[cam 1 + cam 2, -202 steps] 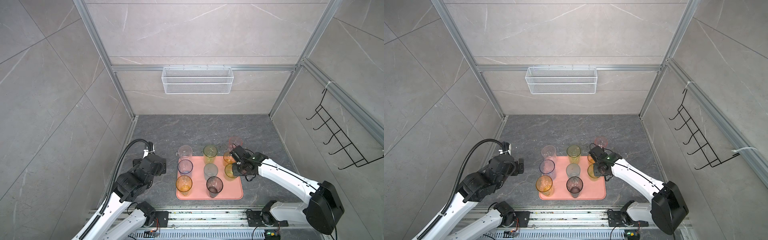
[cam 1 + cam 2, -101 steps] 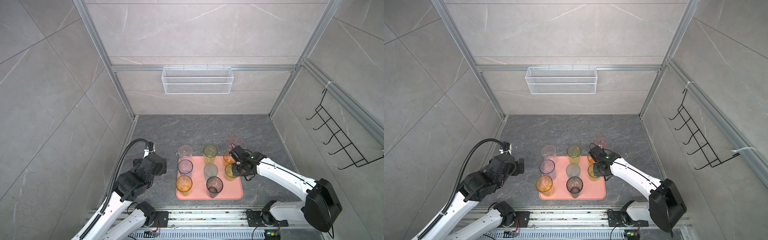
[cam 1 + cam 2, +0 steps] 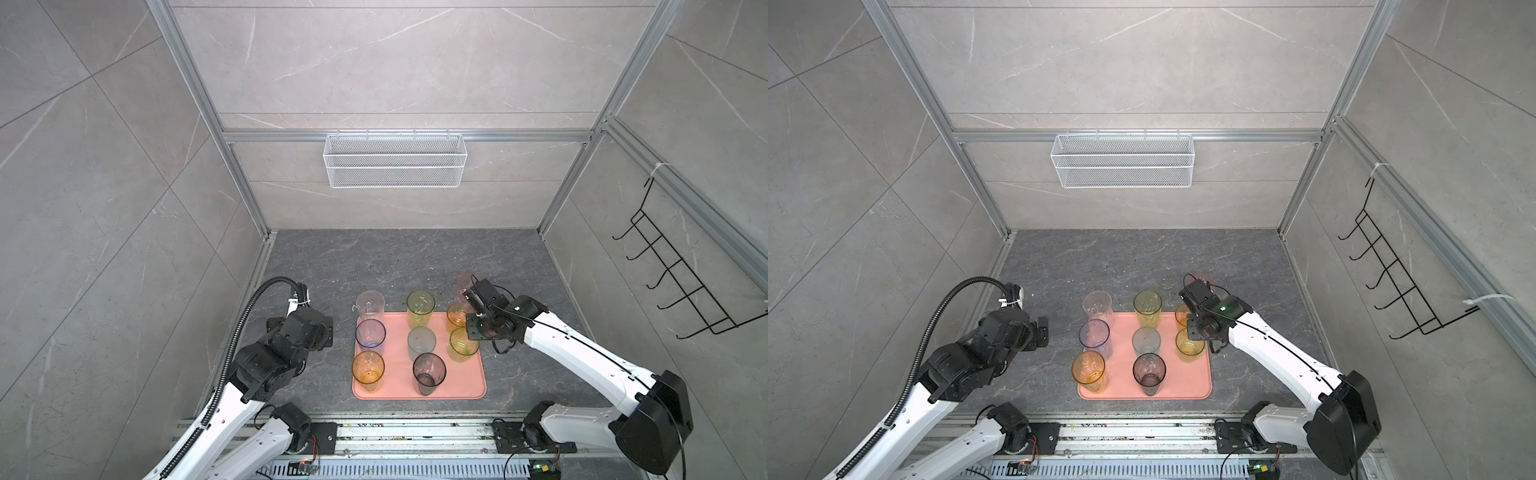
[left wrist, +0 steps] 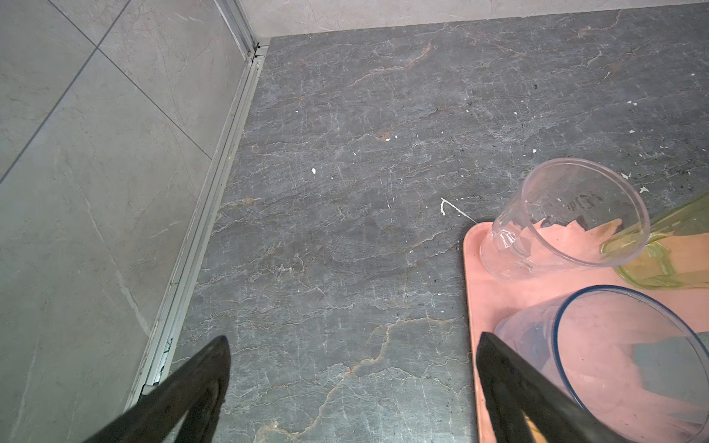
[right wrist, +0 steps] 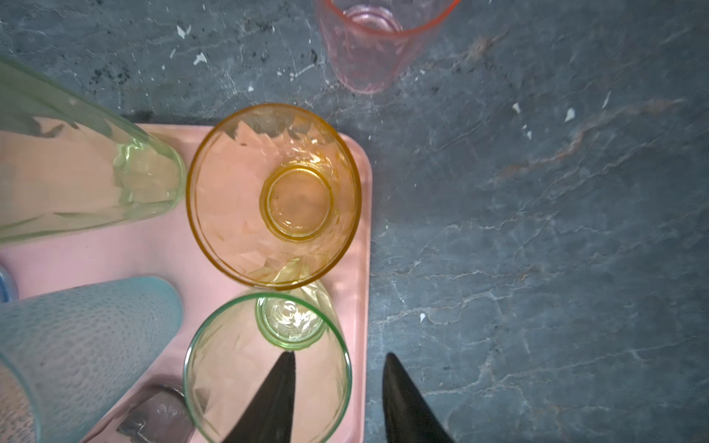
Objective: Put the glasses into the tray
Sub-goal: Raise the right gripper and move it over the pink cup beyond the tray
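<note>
– Right claw (image 5: 340, 354)?
– Partly spread. Straddles the rim of the short green glass (image 5: 268, 368), one finger (image 5: 276, 399) inside, the other outside, pinching nothing.
– And that glass?
– Stands upright in the tray (image 3: 399, 388), by its right edge, just beside the short amber glass (image 5: 274, 195).
– Left claw (image 4: 353, 337)?
– Spread wide, empty. Hangs over bare table (image 4: 345, 191), just left of the tray, near the blue glass (image 4: 629, 364).
– Remaining glasses?
– Eight upright in the tray in both top views, the two short ones included. Pink glass (image 3: 463, 284) off it, upright on the table just past the far right corner, partly hidden behind the right arm.
</note>
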